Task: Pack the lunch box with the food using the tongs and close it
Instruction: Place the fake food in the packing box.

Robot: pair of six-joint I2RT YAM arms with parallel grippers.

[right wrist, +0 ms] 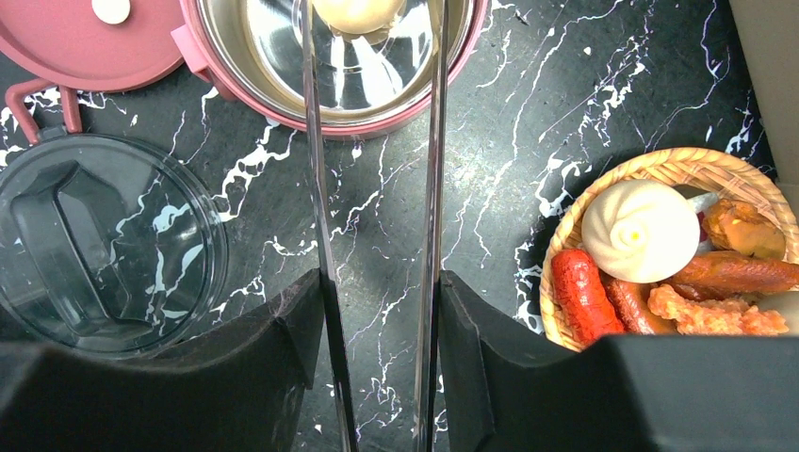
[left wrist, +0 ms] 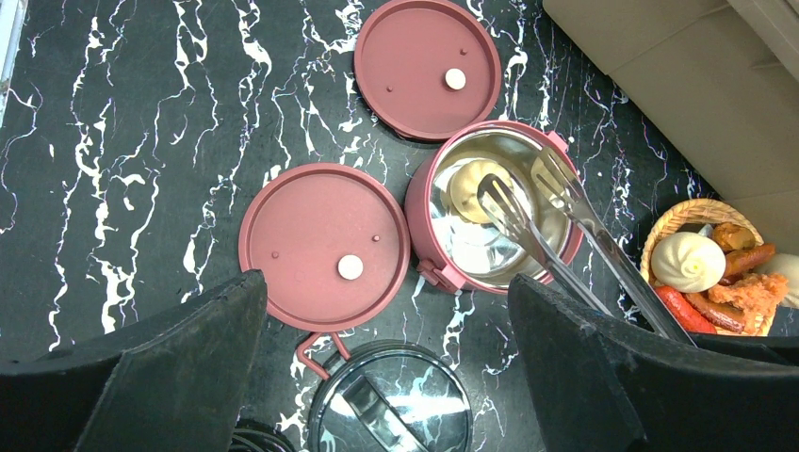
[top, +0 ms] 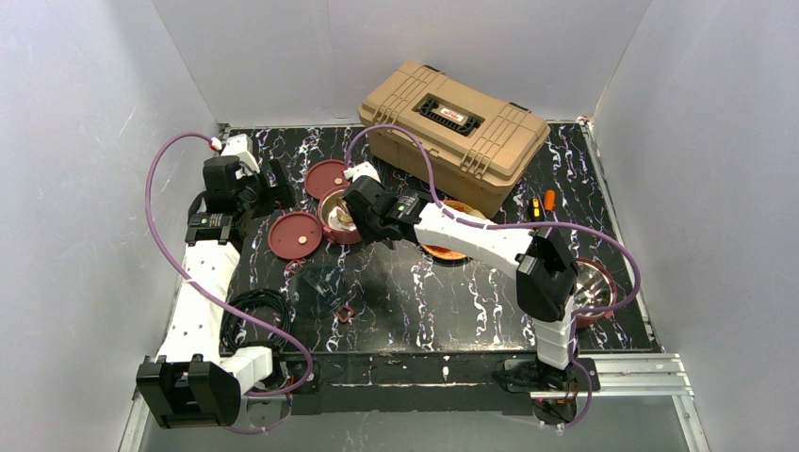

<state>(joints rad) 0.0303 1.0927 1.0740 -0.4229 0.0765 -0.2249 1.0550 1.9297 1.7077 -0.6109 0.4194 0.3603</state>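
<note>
Right wrist cam: the right fingers (right wrist: 283, 348) pinch the tongs (right wrist: 316, 188). The two tong arms stand apart and run out ahead to the open lunch box bowl (right wrist: 377, 127), with the tips at a bun (right wrist: 358, 11) lying inside. Off to their right, a woven plate (right wrist: 565, 217) holds more food (right wrist: 641, 229).

The left wrist cam shows the left fingers (left wrist: 188, 367), spread wide with nothing between them, and two lids (left wrist: 323, 247) on the tabletop ahead.

Only the top cam catches the red label on the toolbox (top: 490, 151), and it's too small to read.
</note>
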